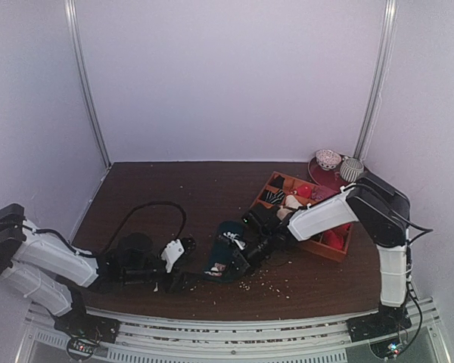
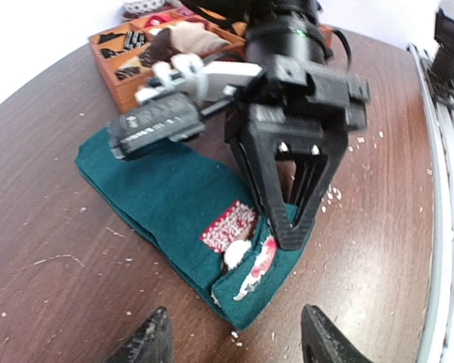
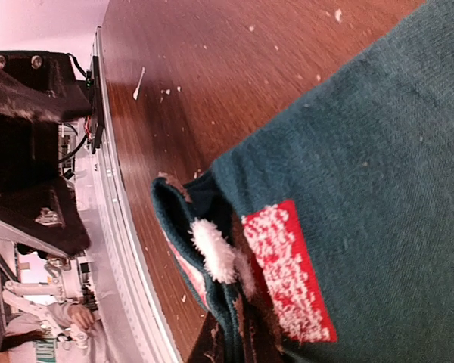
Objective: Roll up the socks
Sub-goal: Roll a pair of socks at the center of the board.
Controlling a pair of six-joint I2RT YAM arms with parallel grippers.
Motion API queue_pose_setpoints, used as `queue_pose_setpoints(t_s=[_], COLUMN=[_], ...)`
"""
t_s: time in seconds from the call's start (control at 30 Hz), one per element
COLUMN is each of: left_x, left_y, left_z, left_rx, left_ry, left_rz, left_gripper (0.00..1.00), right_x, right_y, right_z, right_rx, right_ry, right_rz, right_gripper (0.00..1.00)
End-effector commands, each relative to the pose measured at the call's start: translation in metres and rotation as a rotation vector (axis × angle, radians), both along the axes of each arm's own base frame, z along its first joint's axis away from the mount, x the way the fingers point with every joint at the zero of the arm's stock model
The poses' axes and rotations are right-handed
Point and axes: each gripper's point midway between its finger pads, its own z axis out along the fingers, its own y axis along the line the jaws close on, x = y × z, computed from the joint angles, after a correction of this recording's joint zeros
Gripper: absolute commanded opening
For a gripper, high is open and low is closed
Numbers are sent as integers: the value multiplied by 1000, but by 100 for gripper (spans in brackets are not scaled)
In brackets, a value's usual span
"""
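Observation:
The teal socks (image 1: 225, 246) lie flat near the table's front middle, the red and white cartoon figure (image 2: 231, 225) at their near end. That end is folded up over itself. My right gripper (image 2: 291, 231) is on that folded edge, with its black fingers (image 2: 266, 181) closed into a V on the fabric. In the right wrist view the socks (image 3: 363, 174) fill the right part of the frame, and the curled edge (image 3: 183, 227) stands off the table. My left gripper (image 2: 234, 344) is open and empty just to the left of the socks' near end, not touching them. It also shows in the top view (image 1: 186, 266).
An orange wooden tray (image 1: 334, 249) with rolled socks stands to the right, behind the right arm; it also shows in the left wrist view (image 2: 119, 82). Round patterned items (image 1: 339, 163) sit at the back right corner. Pale crumbs (image 1: 266, 286) dot the table near the front rail (image 1: 234, 327).

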Motion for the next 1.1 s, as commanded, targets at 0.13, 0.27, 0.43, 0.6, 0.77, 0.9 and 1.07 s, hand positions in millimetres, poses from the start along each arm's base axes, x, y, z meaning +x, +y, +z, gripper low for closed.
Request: queue_pose_setpoints(t_s=[0.13, 0.27, 0.43, 0.6, 0.77, 0.9, 1.07], left_x=[-4, -7, -10, -10, -13, -19, -19], left_y=[-40, -45, -47, -45, -47, -51, -46], left_z=[6, -4, -27, -41, -51, -52, -56], left_rx=[-76, -74, -12, 24, 40, 33, 46], left_ry=[-87, -71, -30, 12, 63, 123, 274], left_rz=[-171, -200, -224, -212, -224, -244, -154], left_gripper=[59, 59, 59, 48, 20, 5, 0], right_x=[-15, -17, -17, -19, -18, -17, -11], right_y=[-7, -9, -9, -9, -10, -11, -10], right_z=[-10, -10, -10, -12, -13, -13, -7], right_rx=[-65, -68, -69, -68, -72, -76, -76], right_ry=[144, 143, 143, 149, 143, 122, 67], right_rz=[30, 49, 58, 66, 65, 75, 70], right_gripper=[5, 5, 5, 5, 5, 5, 14])
